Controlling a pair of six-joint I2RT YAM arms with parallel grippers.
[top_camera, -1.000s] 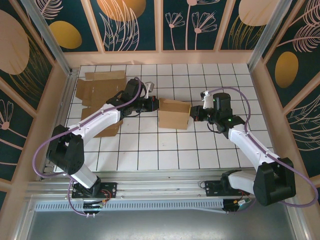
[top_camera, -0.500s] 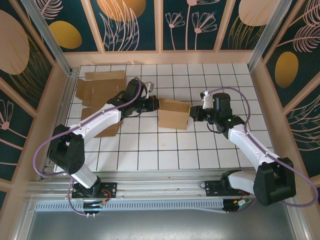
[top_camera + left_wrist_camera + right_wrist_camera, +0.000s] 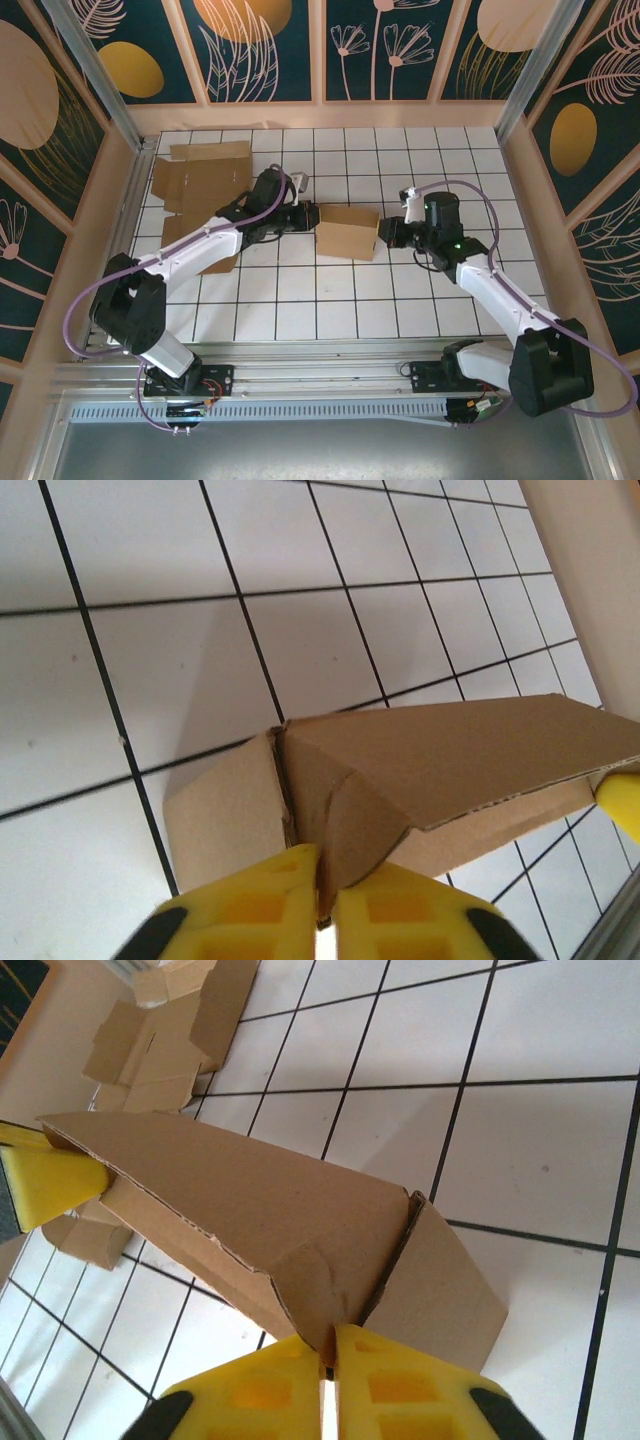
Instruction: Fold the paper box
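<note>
Plain brown on the paper box (image 3: 348, 231); white with black grid lines on the table (image 3: 300, 300); yellow on the fingertips (image 3: 250, 905); dark teal, gold discs, pink flower outlines on the walls (image 3: 270, 45).

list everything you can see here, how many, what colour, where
paper box: one, brown, mid-table, partly folded, pinched at both ends
flat cardboard: several overlapping sheets, brown, far left of the table
table: one, white tiles with black lines
wall panels: several, dark teal with gold and pink plants, around the table
left arm, right arm: two, white and black, reaching in from the near edge
left fingers: two, yellow, shut on the box's left end
right fingers: two, yellow, shut on its right end
</note>
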